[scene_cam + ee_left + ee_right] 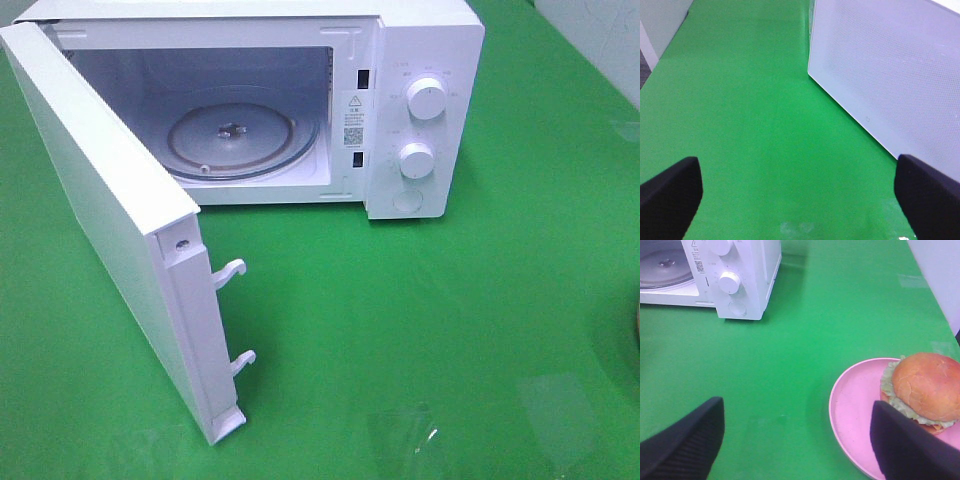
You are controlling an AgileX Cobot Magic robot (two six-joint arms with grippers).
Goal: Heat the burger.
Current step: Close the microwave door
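The burger (927, 385), with a domed tan-brown bun and pale green filling, lies on a pink plate (855, 405) in the right wrist view. My right gripper (797, 410) is open, and one of its fingers (900, 445) covers the plate's near rim just short of the burger. Nothing is between the fingers. The white microwave (430, 40) stands at the back with its door (90, 200) swung wide to the left and its glass turntable (245, 135) bare. My left gripper (797, 170) hangs open over the green table beside the door's outer face (890, 65). Neither gripper shows in the exterior high view.
Two latch hooks (232, 270) stick out of the door's free edge. The control panel has two knobs (427, 98) and a button. A pale surface (940, 270) lies beyond the table's edge near the plate. A white object (660, 20) stands off to the left gripper's side.
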